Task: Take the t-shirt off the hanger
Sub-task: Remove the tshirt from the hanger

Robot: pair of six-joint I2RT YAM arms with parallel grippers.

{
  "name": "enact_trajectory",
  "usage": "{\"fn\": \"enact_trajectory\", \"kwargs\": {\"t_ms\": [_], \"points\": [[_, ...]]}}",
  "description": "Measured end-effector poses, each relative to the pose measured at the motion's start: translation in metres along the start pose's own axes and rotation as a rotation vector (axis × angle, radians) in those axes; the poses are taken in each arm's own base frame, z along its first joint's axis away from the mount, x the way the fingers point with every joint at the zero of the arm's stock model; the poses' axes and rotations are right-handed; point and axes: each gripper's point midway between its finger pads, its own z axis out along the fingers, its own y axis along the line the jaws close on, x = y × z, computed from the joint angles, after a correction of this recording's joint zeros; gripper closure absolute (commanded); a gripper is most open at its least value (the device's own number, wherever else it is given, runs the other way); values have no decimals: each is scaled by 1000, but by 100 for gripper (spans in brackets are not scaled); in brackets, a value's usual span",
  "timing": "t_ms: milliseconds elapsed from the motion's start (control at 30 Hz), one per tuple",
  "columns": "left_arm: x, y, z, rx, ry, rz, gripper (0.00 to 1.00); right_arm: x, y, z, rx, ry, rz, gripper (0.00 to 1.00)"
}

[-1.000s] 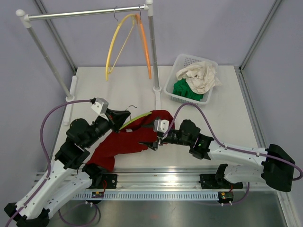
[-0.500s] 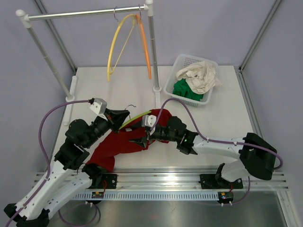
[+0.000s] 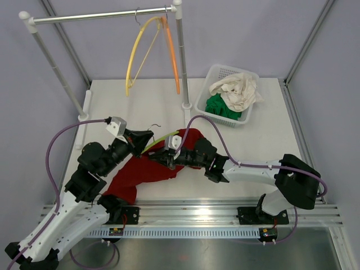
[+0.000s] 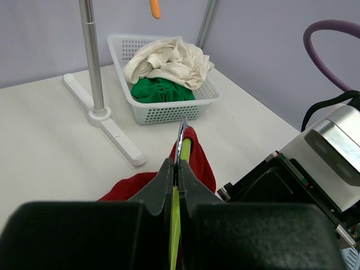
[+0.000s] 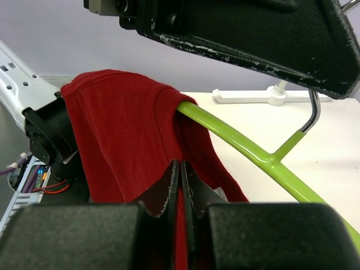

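Note:
A red t-shirt [image 3: 140, 171] hangs above the white table, still draped over one arm of a lime-green hanger [image 3: 163, 137]. My left gripper [image 3: 147, 142] is shut on the hanger [image 4: 185, 151] near its metal hook [image 4: 181, 130], holding it raised off the table. My right gripper [image 3: 167, 159] reaches in from the right, and its jaws are shut on a fold of the red t-shirt [image 5: 121, 135] just below the hanger's arm [image 5: 242, 147]. In the right wrist view the fabric [image 5: 181, 225] runs pinched between the fingers. The hanger's other arm is out of the cloth.
A white basket [image 3: 205, 107] with white and green clothes stands at the back right. A clothes rack [image 3: 101, 16] spans the back, with a yellow hanger [image 3: 134, 56] and an orange one [image 3: 172, 56] on it. Its post foot [image 3: 186, 107] stands just behind the t-shirt.
My right gripper has moved left into the t-shirt and closed from open onto the red fabric. The left gripper has kept its grip on the hanger without moving.

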Motion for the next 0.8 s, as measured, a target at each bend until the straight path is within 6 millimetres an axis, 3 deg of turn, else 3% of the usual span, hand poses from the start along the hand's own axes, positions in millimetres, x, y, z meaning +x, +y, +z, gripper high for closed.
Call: {"fn": "enact_trajectory", "kwargs": {"t_ms": [33, 67, 267, 467, 600, 800], "points": [[0, 0, 0, 0, -1, 0, 100, -1, 0, 0, 0, -4, -1, 99], [-1, 0, 0, 1, -3, 0, 100, -1, 0, 0, 0, -5, -2, 100], [-2, -1, -1, 3, -9, 1, 100, -5, -2, -2, 20, -16, 2, 100], [-6, -4, -3, 19, -30, 3, 100, -28, -10, -26, 108, -59, -18, 100], [-12, -8, -3, 38, -52, 7, 100, -55, -25, -39, 212, -105, -50, 100], [-15, -10, -3, 48, -65, 9, 100, -58, -45, -57, 355, -90, -59, 100]]}}
